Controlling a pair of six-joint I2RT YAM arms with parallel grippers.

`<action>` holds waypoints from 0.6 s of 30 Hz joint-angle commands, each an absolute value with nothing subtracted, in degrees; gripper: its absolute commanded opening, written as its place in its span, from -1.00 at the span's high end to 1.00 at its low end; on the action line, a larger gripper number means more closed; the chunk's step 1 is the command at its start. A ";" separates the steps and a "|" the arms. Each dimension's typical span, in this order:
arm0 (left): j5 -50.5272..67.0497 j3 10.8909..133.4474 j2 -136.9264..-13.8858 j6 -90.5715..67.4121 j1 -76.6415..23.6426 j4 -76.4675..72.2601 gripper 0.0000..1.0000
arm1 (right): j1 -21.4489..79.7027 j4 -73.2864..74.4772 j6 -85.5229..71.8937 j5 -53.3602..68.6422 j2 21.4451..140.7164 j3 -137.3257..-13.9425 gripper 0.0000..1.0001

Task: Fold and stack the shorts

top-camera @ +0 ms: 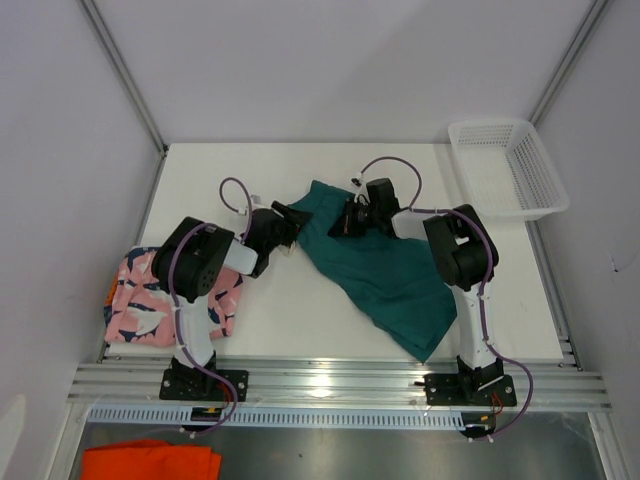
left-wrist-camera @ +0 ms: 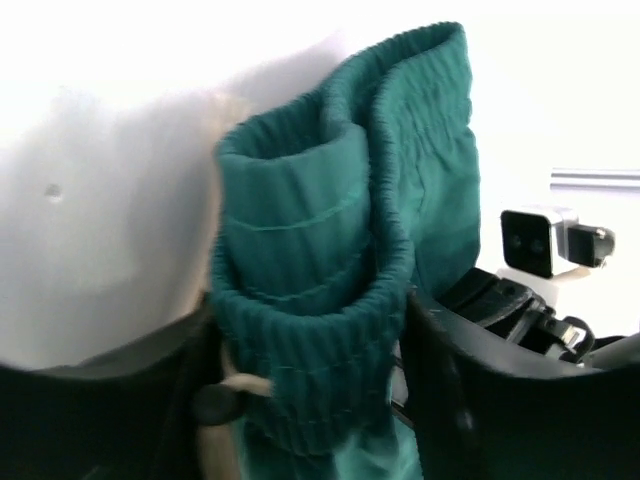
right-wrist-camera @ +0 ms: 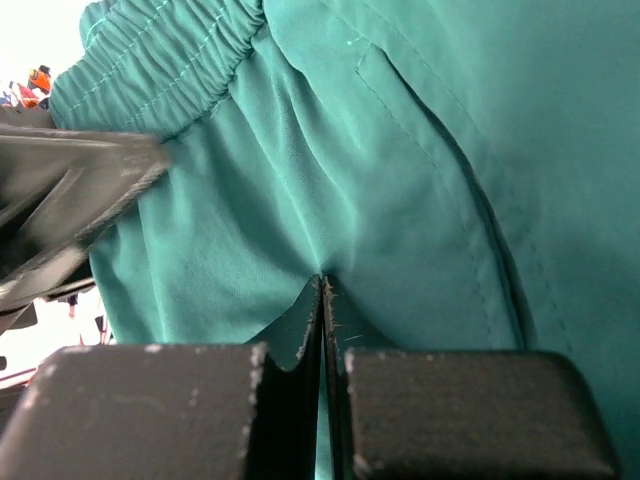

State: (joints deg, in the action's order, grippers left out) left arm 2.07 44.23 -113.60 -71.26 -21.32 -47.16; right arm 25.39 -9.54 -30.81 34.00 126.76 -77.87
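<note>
The plain teal green fabric shorts (top-camera: 385, 270) lie rumpled across the middle of the white counter (top-camera: 300, 310), trailing toward its near right edge. The left gripper (left-wrist-camera: 310, 385) is closing on the bunched elastic waistband, and the right gripper (right-wrist-camera: 322, 310) is pinched tight on the cloth just beside it. Pink shark-print shorts (top-camera: 150, 300) sit at the near left corner and a white plastic mesh basket (top-camera: 510, 165) at the far right

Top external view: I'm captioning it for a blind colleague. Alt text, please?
The left pincer is closing on and the right pincer grips the teal shorts near the waistband, over a white table. Pink shorts lie at the left edge, partly under the left arm; a basket sits at the far right corner.
</note>
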 commanded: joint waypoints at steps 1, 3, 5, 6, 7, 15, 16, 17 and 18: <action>4.04 44.83 -115.92 -69.17 -20.48 -48.68 -0.12 | 26.02 -2.72 -27.25 32.78 127.71 -76.99 0.99; 4.13 44.12 -116.02 -68.47 -20.13 -50.35 0.20 | 26.02 -3.08 -27.25 33.05 127.70 -76.82 1.00; 3.87 43.95 -115.14 -65.85 -20.13 -51.50 0.44 | 26.02 -2.99 -27.25 33.31 127.70 -76.90 1.00; 3.52 43.95 -114.61 -64.96 -20.13 -51.24 0.76 | 25.93 -2.99 -27.16 33.48 127.71 -76.90 1.00; 3.25 43.86 -113.91 -64.08 -20.21 -49.94 0.94 | 25.84 -2.90 -26.98 33.83 127.62 -77.08 1.00; -2.81 43.33 -106.80 -56.43 -22.76 -43.78 1.00 | 24.08 2.28 -24.26 38.40 126.74 -82.79 1.00; -3.68 43.77 -106.27 -55.64 -23.20 -42.81 1.00 | 23.56 2.29 -24.26 38.93 126.39 -83.58 0.99; -6.04 43.86 -104.95 -54.16 -24.51 -40.54 1.00 | 23.47 2.55 -24.08 39.54 125.17 -83.58 0.92; -7.46 43.94 -104.16 -53.27 -25.22 -39.56 1.00 | 23.21 2.81 -23.82 39.55 124.37 -83.50 0.89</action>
State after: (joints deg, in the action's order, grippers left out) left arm -1.23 43.20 -109.10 -59.53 -22.83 -41.89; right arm 24.40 -0.91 -26.02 37.58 126.76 -81.49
